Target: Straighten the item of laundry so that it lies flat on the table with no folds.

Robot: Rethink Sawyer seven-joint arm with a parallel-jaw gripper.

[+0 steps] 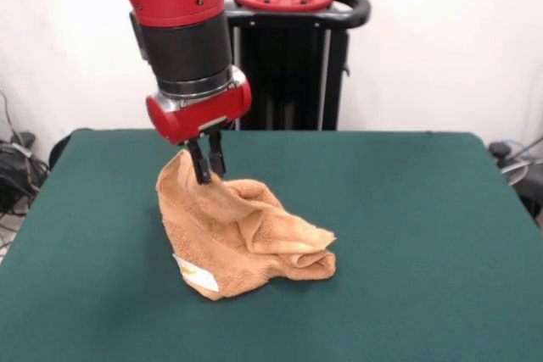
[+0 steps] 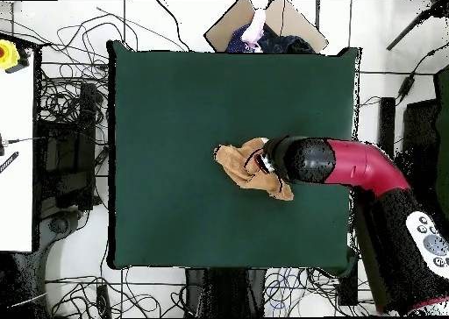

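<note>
Pinching the crumpled towel (image 1: 242,231), the gripper (image 1: 208,167) lifts one corner; label (image 1: 195,273) unreadable.

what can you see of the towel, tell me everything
The towel is orange-tan terry, crumpled in a heap near the middle of the green table. One corner is drawn up into a peak, pinched in the gripper, jaws shut on it. Thick folds roll along its right side; a small white label shows low on its front.

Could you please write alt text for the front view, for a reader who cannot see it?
A red robot arm's end effector pinches the top of a crumpled orange-tan towel, lifting one part into a peak while the rest lies bunched on the green table. A small white label shows near the towel's lower edge.
</note>
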